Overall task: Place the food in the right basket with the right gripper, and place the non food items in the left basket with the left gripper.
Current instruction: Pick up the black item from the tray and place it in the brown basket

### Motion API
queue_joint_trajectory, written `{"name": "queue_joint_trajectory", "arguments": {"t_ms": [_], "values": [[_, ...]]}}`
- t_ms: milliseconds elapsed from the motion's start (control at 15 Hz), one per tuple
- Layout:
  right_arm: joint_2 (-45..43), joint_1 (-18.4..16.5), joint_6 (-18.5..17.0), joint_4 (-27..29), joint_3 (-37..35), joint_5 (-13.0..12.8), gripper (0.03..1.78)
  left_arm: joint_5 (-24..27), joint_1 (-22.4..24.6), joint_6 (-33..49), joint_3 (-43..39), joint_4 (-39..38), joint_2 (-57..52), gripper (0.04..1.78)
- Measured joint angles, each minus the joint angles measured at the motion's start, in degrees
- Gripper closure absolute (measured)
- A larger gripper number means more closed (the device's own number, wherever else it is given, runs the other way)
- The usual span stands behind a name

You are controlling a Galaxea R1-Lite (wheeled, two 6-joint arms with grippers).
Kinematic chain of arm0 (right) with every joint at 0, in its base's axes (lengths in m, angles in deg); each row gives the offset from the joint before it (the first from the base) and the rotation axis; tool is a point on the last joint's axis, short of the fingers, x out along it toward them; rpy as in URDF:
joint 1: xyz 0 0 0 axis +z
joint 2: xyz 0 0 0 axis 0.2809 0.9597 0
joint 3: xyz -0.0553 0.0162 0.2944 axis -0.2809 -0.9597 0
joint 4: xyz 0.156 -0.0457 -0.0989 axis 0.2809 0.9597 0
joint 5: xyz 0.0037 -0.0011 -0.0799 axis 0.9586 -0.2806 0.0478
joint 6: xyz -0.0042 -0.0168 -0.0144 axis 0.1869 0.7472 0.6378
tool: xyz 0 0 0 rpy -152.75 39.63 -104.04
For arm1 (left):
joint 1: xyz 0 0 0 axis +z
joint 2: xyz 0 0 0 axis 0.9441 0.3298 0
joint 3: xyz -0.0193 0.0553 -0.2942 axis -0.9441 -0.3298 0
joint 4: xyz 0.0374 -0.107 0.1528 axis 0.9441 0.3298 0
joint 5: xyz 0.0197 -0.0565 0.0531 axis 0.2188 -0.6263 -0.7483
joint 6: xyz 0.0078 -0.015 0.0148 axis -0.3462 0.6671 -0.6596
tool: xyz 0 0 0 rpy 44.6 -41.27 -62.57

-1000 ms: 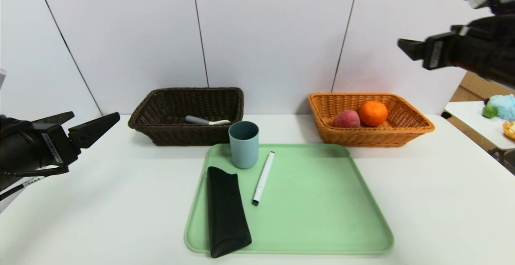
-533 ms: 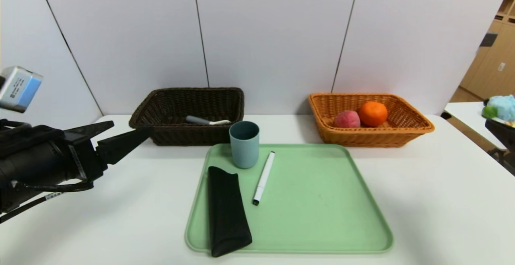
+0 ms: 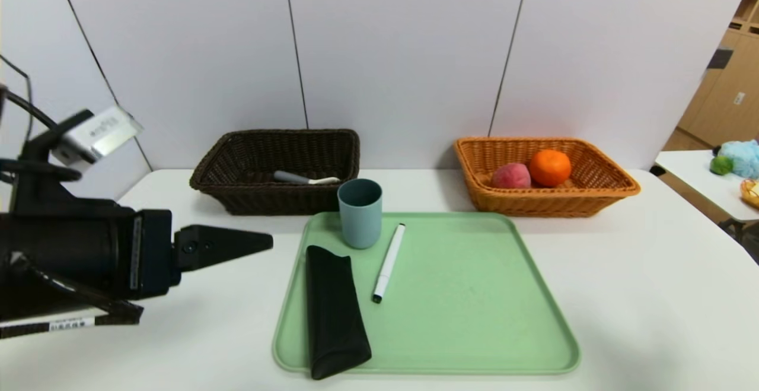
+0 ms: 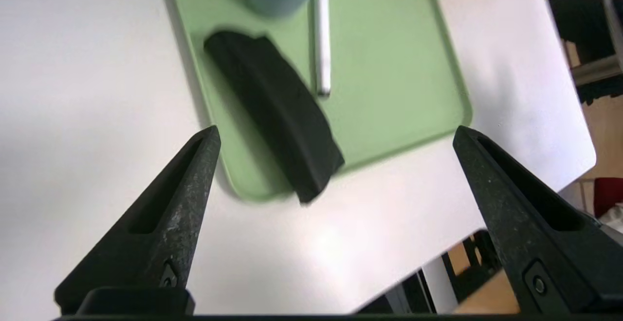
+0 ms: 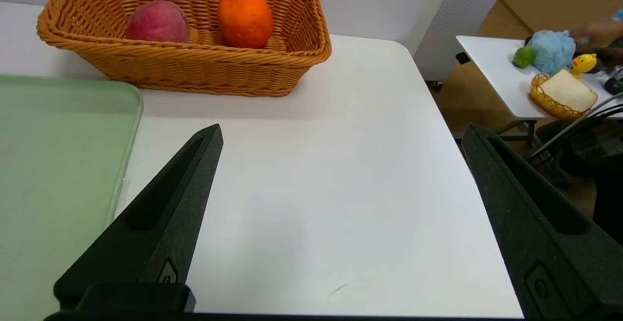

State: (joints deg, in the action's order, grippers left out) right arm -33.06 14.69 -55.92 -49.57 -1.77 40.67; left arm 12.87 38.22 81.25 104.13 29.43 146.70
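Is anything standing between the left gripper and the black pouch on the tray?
Nothing visible does. The left gripper, open, hangs over bare table beside the tray's left edge; the black pouch lies nearest that edge, with the cup and marker beyond it.

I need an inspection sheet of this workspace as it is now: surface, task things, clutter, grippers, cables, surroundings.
Surface: white table bearing a green tray.
Task things: orange and peach lie in the orange-tan basket. Peeler lies in the dark brown basket. Cup stands upright on the tray; marker and black pouch lie on it.
Clutter: nothing seen.
Grippers: left gripper open, empty, above the table on the tray's left side, pouch ahead. Right gripper open, empty, over bare table near the orange-tan basket.
Cables: black cable at the left arm.
Surroundings: white panel wall; side table with small items.
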Motion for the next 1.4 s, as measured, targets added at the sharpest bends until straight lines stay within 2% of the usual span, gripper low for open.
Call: {"name": "queue_joint_trajectory", "arguments": {"t_ms": [267, 600, 867, 1067, 1400], "values": [[-1.7, 0.2, 0.8, 0.2, -0.9, 0.0, 0.12, -4.8, -5.3, 2.0, -6.9, -3.9, 2.2, 0.13], [-2.3, 0.2, 0.9, 0.3, -1.7, -0.3, 0.12, -5.8, -8.1, 4.6, -8.3, -10.1, 8.3, 0.13], [-2.2, 0.2, 0.9, 0.3, -1.7, -0.3, 0.12, -8.2, -9.4, 6.5, -8.5, -16.7, 15.7, 0.13], [-2.5, 0.2, 0.9, 0.3, -1.7, -0.2, 0.12, -10.6, -9.7, 6.8, -9.0, -18.7, 20.2, 0.13], [-3.0, 0.2, 0.8, 0.3, -1.7, 0.0, 0.12, -11.0, -9.8, 6.5, -11.5, -22.6, 23.7, 0.13]]}}
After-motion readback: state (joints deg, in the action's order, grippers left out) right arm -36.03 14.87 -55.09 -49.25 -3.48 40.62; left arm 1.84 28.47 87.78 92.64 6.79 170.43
